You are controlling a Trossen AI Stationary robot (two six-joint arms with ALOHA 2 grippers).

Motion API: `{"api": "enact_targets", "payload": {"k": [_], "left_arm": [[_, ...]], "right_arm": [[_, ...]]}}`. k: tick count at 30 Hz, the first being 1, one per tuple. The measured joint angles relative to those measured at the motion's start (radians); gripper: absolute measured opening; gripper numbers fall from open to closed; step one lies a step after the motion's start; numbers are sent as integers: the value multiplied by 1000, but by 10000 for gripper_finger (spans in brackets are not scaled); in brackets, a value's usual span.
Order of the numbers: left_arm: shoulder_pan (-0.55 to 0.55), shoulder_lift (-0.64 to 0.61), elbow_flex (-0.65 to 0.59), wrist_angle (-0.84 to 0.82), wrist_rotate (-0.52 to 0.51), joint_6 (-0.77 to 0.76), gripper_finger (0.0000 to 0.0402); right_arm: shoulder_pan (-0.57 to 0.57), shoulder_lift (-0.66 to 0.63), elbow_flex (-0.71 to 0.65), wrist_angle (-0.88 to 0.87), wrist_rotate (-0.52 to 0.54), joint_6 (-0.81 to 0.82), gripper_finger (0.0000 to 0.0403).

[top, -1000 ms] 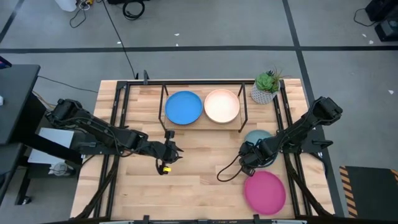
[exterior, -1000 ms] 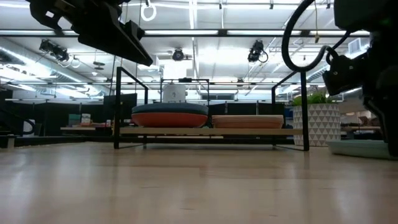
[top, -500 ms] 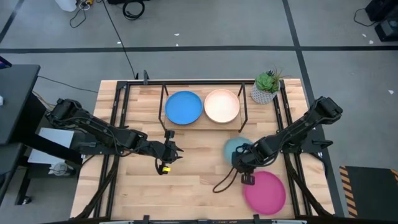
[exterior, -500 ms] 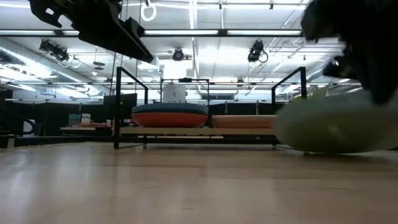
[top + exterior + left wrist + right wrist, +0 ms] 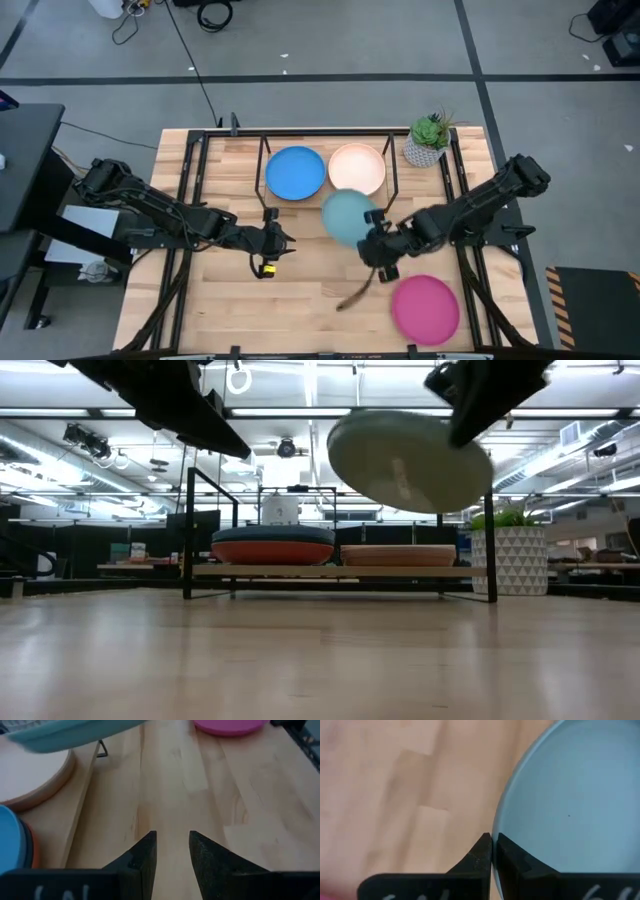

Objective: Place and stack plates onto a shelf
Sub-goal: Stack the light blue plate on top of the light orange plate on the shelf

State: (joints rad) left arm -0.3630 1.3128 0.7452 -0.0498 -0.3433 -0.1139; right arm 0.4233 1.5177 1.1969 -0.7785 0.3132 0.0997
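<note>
Right gripper (image 5: 372,243) at centre of the high view, fingers (image 5: 482,851) pinched on the rim of the pale teal plate (image 5: 347,217), almost closed with only the rim between them. Plate lifted off the counter (image 5: 310,270), seen tilted in the low view (image 5: 410,460), above the level of the shelf (image 5: 330,571). From above, overlapping the front edge of the shelf between the blue plate (image 5: 296,172) and the peach plate (image 5: 357,170), nearer the peach one. Blue plate resting on the left half of the shelf on top of an orange plate (image 5: 272,552), with a dark layer between them in the low view. Peach plate on the right half. Magenta plate (image 5: 426,308) flat on the counter at lower right of the high view, well apart from the shelf. Small white pot with green plant (image 5: 427,141) at the right end of the shelf, on the counter.

Left gripper (image 5: 270,244) waiting left of centre, over bare counter, fingers (image 5: 145,857) slightly apart, holding nothing
</note>
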Motion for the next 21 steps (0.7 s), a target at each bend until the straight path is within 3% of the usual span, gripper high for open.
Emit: {"api": "enact_targets", "payload": {"k": [14,21], "left_arm": [[0,0,0,2,-4,-91,123],[0,0,0,2,-4,-114,123]], "right_arm": [[-362,3,-7,3,9,-130,23],[-499,3,-108,79,-51,-149,23]]}}
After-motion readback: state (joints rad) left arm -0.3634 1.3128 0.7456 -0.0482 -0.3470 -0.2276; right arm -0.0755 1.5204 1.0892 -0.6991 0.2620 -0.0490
